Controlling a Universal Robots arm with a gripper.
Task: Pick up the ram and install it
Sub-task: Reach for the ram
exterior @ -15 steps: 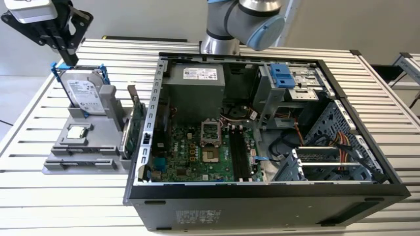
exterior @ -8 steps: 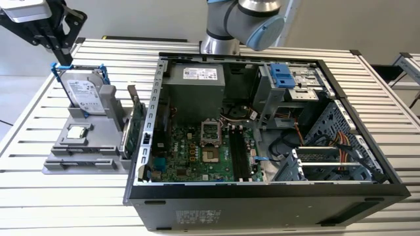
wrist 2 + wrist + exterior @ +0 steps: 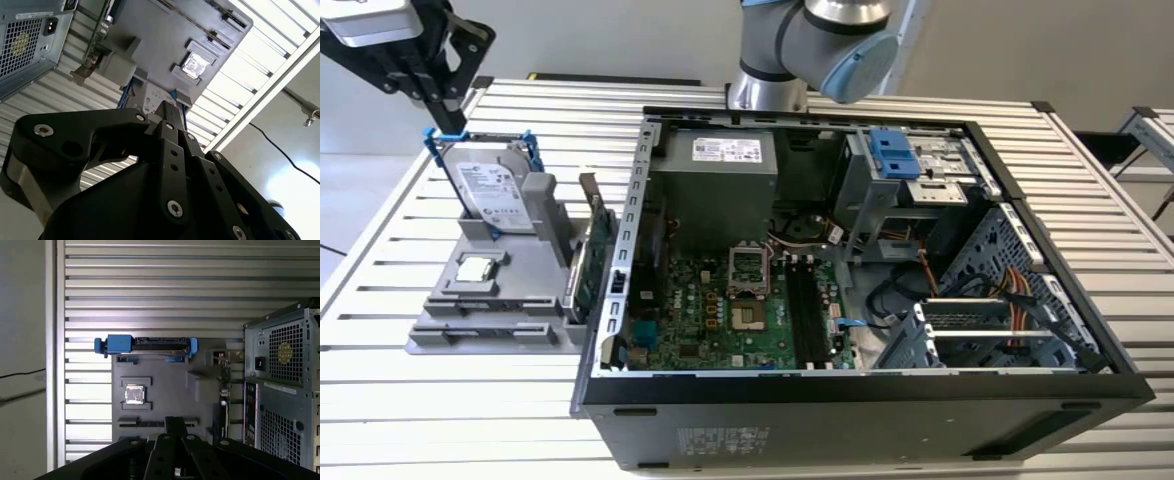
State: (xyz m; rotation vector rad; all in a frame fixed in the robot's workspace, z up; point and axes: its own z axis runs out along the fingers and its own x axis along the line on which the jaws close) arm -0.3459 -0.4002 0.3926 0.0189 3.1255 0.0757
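The ram (image 3: 145,424) shows in the first wrist view as a thin dark stick lying in the front slot of the grey parts holder (image 3: 160,385); the fingertips partly cover it. My gripper (image 3: 450,112) hangs high above the holder (image 3: 447,335) at the exterior view's left, over the hard drive. In both wrist views the black fingers (image 3: 175,426) meet at one tip (image 3: 167,111), shut, with nothing seen between them. The motherboard's long memory slots (image 3: 807,312) lie inside the open computer case (image 3: 854,390).
On the holder a silver hard drive with blue rails (image 3: 494,190) stands upright, a processor chip (image 3: 478,268) lies flat, and a green card (image 3: 594,262) stands on edge beside the case wall. The slatted table (image 3: 454,420) surrounds it. The arm's base (image 3: 787,60) stands behind the case.
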